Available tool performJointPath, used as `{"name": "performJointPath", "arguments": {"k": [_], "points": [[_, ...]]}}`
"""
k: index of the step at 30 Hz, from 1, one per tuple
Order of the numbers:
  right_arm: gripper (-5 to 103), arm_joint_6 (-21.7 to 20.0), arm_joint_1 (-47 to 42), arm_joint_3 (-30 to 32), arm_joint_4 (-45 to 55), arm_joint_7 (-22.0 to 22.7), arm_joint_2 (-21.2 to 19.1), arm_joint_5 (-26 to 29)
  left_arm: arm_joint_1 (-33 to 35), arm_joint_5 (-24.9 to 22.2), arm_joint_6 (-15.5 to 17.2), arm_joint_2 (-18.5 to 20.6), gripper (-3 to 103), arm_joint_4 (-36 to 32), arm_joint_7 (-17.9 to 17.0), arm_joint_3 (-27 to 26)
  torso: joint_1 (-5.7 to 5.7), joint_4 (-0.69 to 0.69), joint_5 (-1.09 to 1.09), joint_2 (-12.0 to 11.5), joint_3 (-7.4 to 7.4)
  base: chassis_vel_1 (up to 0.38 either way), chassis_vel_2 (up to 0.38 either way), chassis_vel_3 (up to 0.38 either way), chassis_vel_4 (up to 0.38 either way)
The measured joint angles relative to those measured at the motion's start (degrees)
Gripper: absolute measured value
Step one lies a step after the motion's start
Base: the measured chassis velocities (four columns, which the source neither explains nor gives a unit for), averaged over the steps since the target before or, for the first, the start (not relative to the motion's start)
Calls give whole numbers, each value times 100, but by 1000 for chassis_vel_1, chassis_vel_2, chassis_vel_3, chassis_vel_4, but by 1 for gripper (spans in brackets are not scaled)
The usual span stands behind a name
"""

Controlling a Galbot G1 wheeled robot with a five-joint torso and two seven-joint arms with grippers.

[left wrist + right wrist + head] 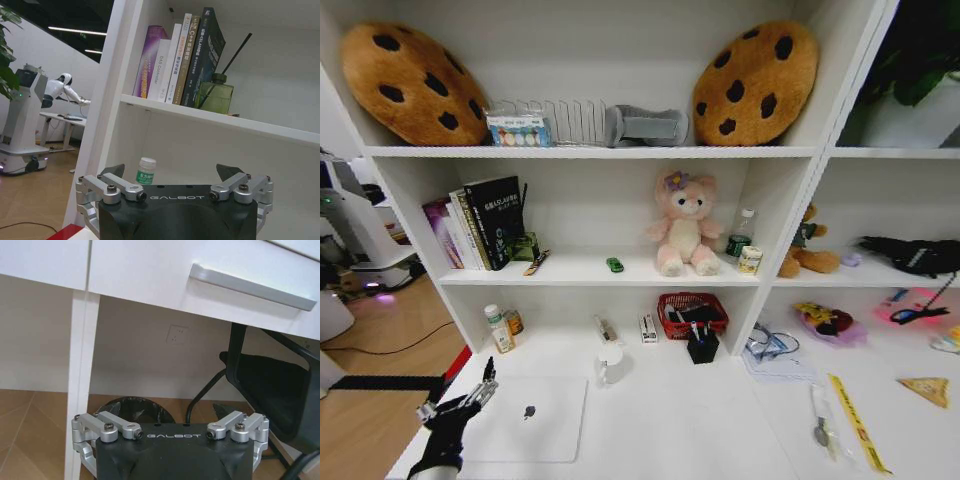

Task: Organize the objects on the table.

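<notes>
Silver laptop (525,418) lies flat on table (680,430), beside my left gripper (485,382), open, empty. Likely thin, stiff, slippery: pinch an edge. Right gripper (170,415) open below drawer handle (252,286).

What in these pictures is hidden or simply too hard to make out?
- Left gripper, head view: its arm is cut off by the bottom edge.
- Right gripper, right wrist view: held below the table; nothing between its open fingers.
- Laptop, head view: closed, so screen and keys are hidden.
- Black pen holder, head view: contents too small to identify.
- Book spines, head view: titles too small to read.
</notes>
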Motion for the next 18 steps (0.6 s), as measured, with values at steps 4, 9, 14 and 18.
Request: {"name": "performJointPath", "arguments": {"k": [4, 9, 14, 18], "points": [[100, 2, -504, 87, 741, -77, 143, 102, -30, -69, -33, 15, 100, 113, 16, -6, 0, 0, 0, 0, 0, 0, 0, 0, 0], [100, 2, -1032, 239, 1705, -154, 192, 275, -120, -143, -35, 68, 100, 235, 17, -13, 0, 2, -2, 0, 0, 0, 0, 0, 0], [100, 2, -1605, 527, 2987, -185, 267, 470, -161, -212, -55, 115, 100, 378, 21, -20, 0, 1, -2, 0, 1, 0, 0, 0, 0], [100, 1, -1837, 741, 3927, -328, 318, 619, -90, -218, -129, 124, 100, 415, 47, -57, 0, 2, -2, 0, 1, 0, 0, 0, 0]]}}
